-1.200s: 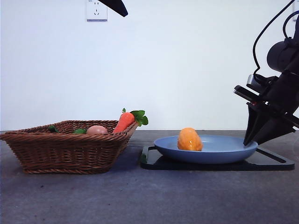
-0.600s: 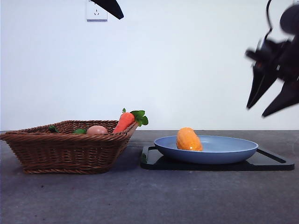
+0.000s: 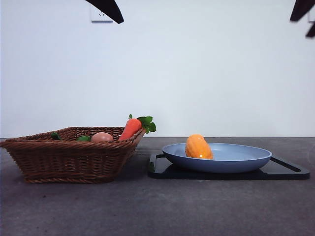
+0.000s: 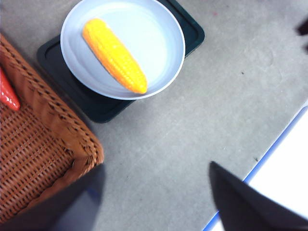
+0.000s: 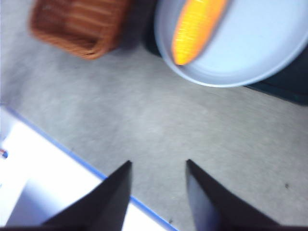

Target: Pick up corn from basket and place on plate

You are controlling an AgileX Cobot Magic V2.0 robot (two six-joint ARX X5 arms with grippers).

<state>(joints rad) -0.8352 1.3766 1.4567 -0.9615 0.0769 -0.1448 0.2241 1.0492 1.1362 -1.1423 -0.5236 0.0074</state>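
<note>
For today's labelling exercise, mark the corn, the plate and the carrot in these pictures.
corn (image 3: 199,147): front view, middle of the cob.
plate (image 3: 246,153): front view, bare inner surface near the rim.
carrot (image 3: 130,129): front view, orange body.

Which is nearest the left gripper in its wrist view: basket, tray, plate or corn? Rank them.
From the left gripper:
1. Basket, corner right beside one jaw.
2. Tray, next beyond the basket corner.
3. Plate and corn, which lies on it, too close to call.

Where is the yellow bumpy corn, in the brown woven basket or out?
Out. The yellow ridged corn lies on the round blue plate, beside the brown wicker basket.
</note>
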